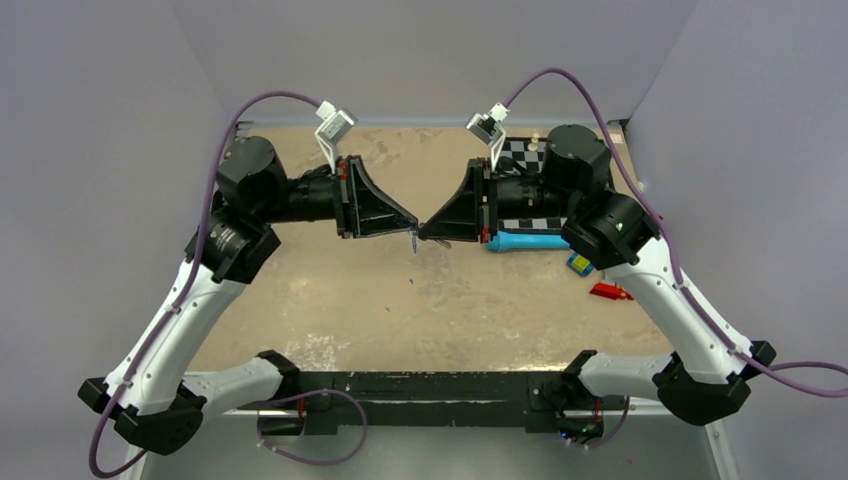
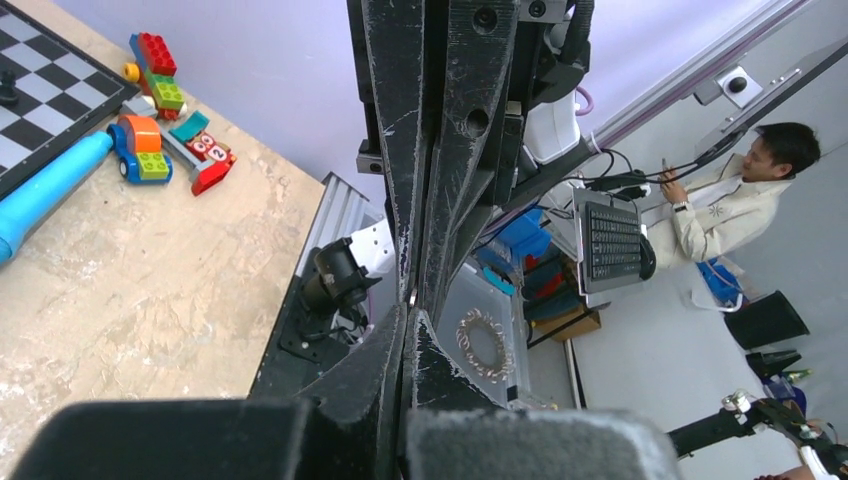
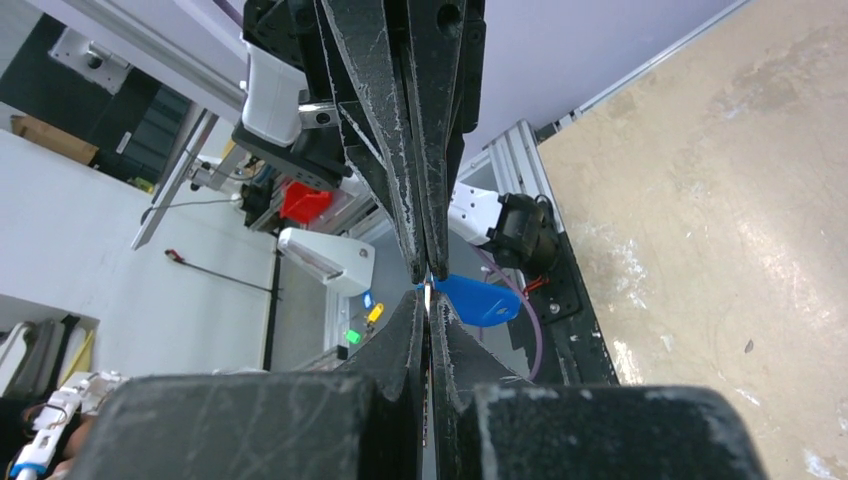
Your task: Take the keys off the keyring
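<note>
The keys (image 3: 480, 300) appeared as a bright blue oval plastic tag with a thin grey metal sliver at one end, suspended above the middle of the bench (image 1: 400, 310) where the two arms met tip to tip. The right gripper (image 3: 428, 300) had its jaws clenched on the metal sliver, with the blue tag protruding to one side. The left gripper (image 3: 425, 268) had its jaws fully clenched at the same spot; whether they gripped the metal could not be told.
</note>
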